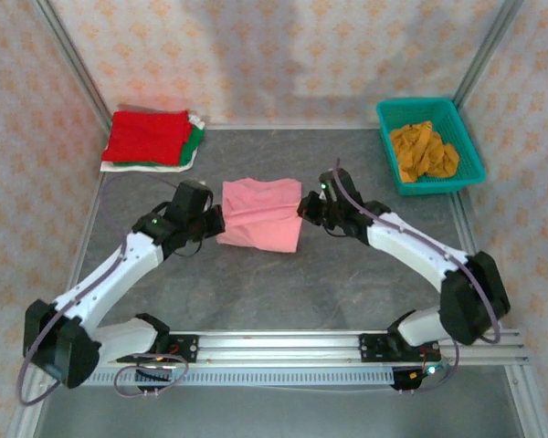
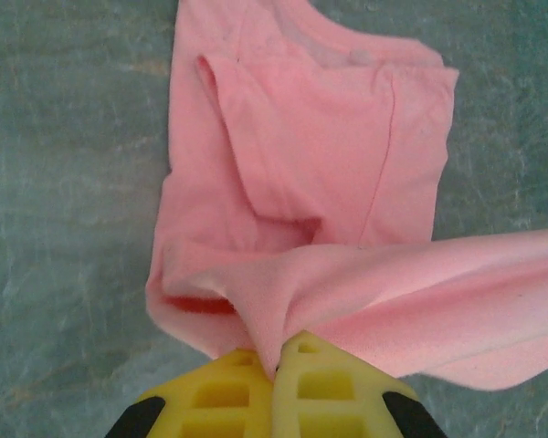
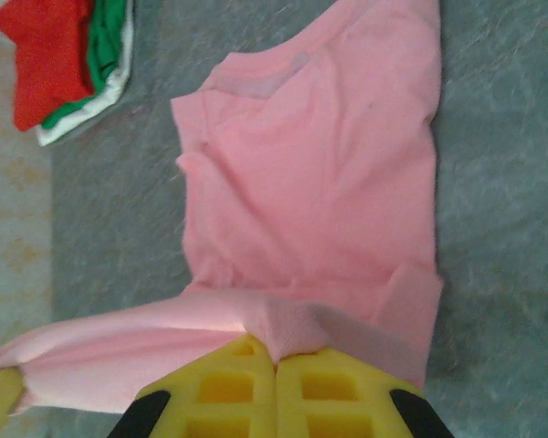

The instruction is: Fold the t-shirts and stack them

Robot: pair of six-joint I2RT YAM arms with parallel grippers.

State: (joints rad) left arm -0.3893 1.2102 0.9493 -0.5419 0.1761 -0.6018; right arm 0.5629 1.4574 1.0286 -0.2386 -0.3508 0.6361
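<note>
A pink t-shirt point(image 1: 260, 214) lies partly folded in the middle of the table. My left gripper point(image 1: 217, 222) is shut on its left edge, and the yellow fingers pinch a raised fold of pink cloth point(image 2: 279, 365). My right gripper point(image 1: 303, 205) is shut on the right edge, gripping a lifted corner point(image 3: 276, 356). The pink shirt's body point(image 2: 329, 137) point(image 3: 320, 164) rests flat beyond the fingers. At the back left, a red t-shirt point(image 1: 146, 135) tops a stack over green point(image 1: 194, 139) and white point(image 1: 151, 167) ones. A mustard-orange t-shirt point(image 1: 423, 151) lies crumpled in the basket.
The teal lattice basket point(image 1: 416, 109) stands at the back right corner. Patterned walls with metal posts close the table on three sides. A rail point(image 1: 283, 345) carrying both arm bases runs along the near edge. Bare grey tabletop point(image 1: 283, 292) lies in front of the pink shirt.
</note>
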